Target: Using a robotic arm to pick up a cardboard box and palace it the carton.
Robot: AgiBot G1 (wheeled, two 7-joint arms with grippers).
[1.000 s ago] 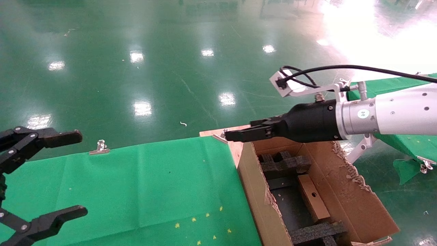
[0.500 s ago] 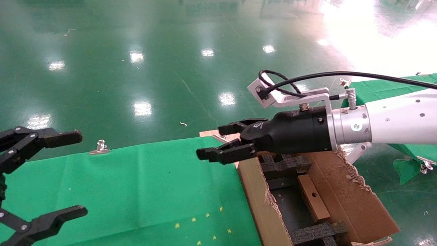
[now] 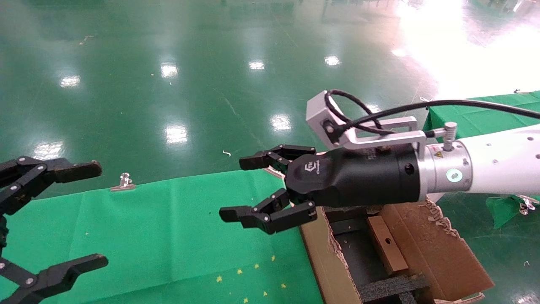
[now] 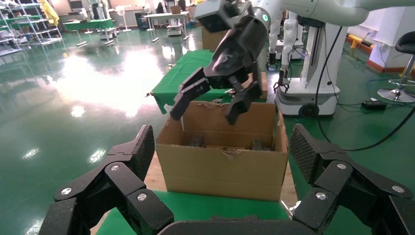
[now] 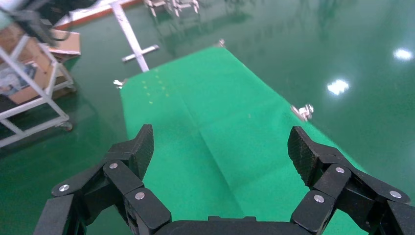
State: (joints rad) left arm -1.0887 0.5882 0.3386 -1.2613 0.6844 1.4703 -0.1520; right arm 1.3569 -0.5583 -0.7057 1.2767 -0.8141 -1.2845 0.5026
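Cardboard box [image 3: 386, 244] with its round hole lies flat inside the carton [image 3: 443, 253], on the dark floor of it, between black foam inserts [image 3: 390, 289], leaning close along the carton's right inner wall. From my head view, my right gripper [image 3: 247, 188] hangs above the edge of the green cloth [image 3: 168, 236], just left of the carton's far corner, fingers spread wide and holding nothing. Its black wrist, silver camera box [image 3: 322, 116] and black cable [image 3: 422, 109] cross over the carton's far end, and a teal light ring [image 3: 454, 175] glows on the white arm. My left gripper [image 3: 63, 215] sits at the left edge over the cloth, also spread wide and empty. A metal clip [image 3: 123, 181] pins the cloth's far edge.

From my left wrist view, my left fingers [image 4: 129, 171] frame the carton [image 4: 225, 166] from its long side wall, with the cloth [image 4: 205, 208] just below. My right gripper [image 4: 208, 110] hangs open above the carton's rim. The box itself I cannot make out in that picture.

From my right wrist view, my right fingers [image 5: 318, 161] stand wide apart over the cloth [image 5: 220, 132], with the clip [image 5: 304, 111] at its edge and the shiny green floor [image 5: 318, 44] beyond. Neither carton nor box shows in it.
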